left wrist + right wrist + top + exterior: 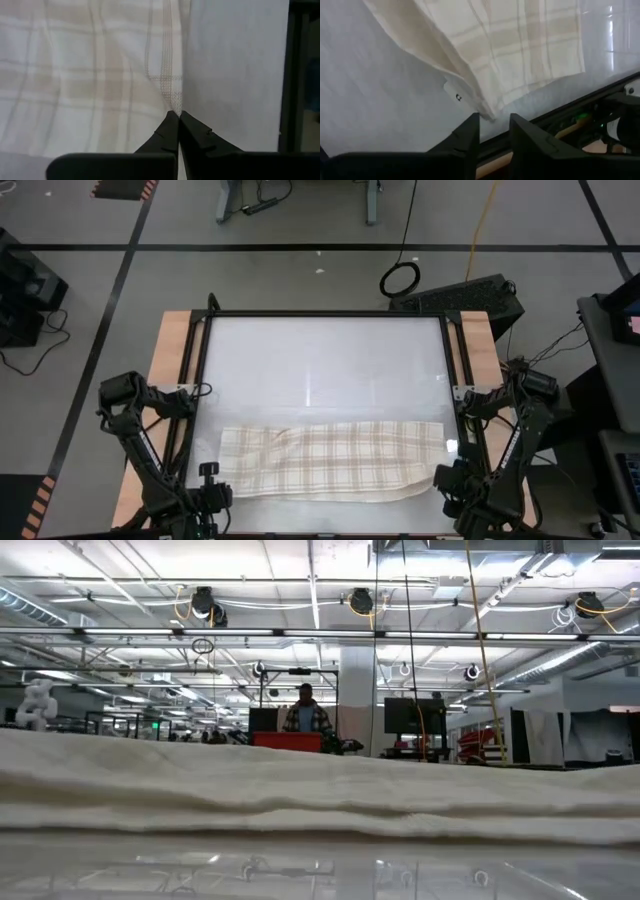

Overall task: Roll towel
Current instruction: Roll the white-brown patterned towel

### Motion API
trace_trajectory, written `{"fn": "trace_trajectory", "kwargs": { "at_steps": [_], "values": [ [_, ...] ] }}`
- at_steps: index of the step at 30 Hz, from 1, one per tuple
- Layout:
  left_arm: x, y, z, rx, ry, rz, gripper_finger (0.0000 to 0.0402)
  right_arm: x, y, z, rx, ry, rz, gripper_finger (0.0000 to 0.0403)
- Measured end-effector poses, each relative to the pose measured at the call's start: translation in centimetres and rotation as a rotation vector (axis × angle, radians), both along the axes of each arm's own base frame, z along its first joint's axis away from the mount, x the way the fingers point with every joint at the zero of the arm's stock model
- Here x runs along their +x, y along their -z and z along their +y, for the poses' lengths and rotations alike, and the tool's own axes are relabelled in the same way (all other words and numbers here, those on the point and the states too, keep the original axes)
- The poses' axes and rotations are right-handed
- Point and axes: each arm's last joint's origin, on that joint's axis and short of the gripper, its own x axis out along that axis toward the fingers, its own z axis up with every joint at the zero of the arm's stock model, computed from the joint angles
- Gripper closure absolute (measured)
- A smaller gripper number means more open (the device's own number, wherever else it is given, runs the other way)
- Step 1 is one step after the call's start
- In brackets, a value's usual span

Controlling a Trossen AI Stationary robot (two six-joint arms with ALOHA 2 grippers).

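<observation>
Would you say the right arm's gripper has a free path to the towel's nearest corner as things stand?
Probably yes. The right gripper sits just short of the towel corner, fingers apart, with only bare table between; nothing visibly blocks it.

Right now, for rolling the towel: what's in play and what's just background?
In play:
- towel, lying flat along the table's near edge
- left pincer, shut at the towel's left end
- right pincer, jaws apart at the right end

Background:
- table
- black cable loop on the floor
- person beyond the table
</observation>
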Motion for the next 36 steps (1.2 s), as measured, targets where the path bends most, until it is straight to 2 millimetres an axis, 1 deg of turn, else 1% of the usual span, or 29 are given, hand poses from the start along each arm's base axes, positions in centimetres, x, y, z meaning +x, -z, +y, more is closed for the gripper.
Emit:
{"fn": "trace_trajectory", "kwargs": {
  "at_steps": [4,7,12,22,25,30,33,36],
  "values": [
    [0.1,0.0,0.0,0.024,0.012,-0.032,0.0393,0.1,0.0,0.2,0.032,-0.007,0.0,0.0267],
    [0.0,0.0,0.2,0.044,0.024,-0.024,0.0393,0.2,-0.2,0.5,0.066,-0.019,-0.012,0.0256],
    [-0.3,0.1,0.7,0.076,0.009,0.036,0.0393,0.2,-0.9,1.2,0.119,-0.028,-0.033,0.0252],
    [-0.4,0.1,0.8,0.092,0.003,0.049,0.0393,0.0,-0.8,2.0,0.199,-0.008,-0.017,0.0243],
    [-0.3,0.1,0.8,0.082,0.003,0.044,0.0393,-0.3,-0.1,2.3,0.165,-0.043,0.046,0.0246],
    [-0.3,0.1,0.7,0.08,0.003,0.041,0.0393,-0.9,2.3,3.3,0.067,-0.135,0.116,0.0247],
    [-0.3,0.1,0.7,0.078,0.003,0.04,0.0393,-1.1,3.4,3.7,0.008,-0.174,0.107,0.0248],
    [-0.3,0.1,0.7,0.077,0.003,0.039,0.0393,-1.4,4.0,3.9,-0.052,-0.2,0.07,0.0248]
  ]
}}
